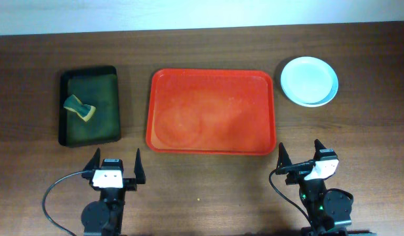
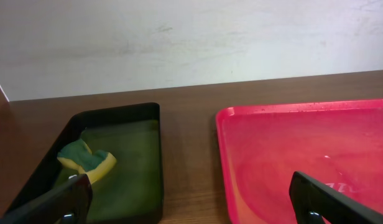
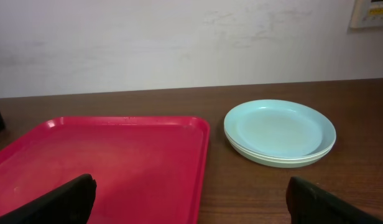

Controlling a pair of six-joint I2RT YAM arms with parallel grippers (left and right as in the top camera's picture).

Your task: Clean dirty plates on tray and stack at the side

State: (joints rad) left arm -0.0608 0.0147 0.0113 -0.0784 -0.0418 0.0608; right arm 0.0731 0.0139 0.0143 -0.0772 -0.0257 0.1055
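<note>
The red-orange tray (image 1: 212, 111) lies in the middle of the table with no plate on it; it also shows in the left wrist view (image 2: 303, 149) and the right wrist view (image 3: 104, 162). The plates (image 1: 309, 80) sit in one stack on the table to the right of the tray, a pale mint-blue one on top, also in the right wrist view (image 3: 280, 132). My left gripper (image 1: 115, 165) is open and empty, near the table's front edge, below the tray's left corner. My right gripper (image 1: 301, 157) is open and empty, near the front edge below the tray's right corner.
A dark green tray (image 1: 90, 105) stands left of the red tray and holds a green and yellow sponge (image 1: 80, 108), also in the left wrist view (image 2: 86, 158). A white wall runs behind the table's far edge.
</note>
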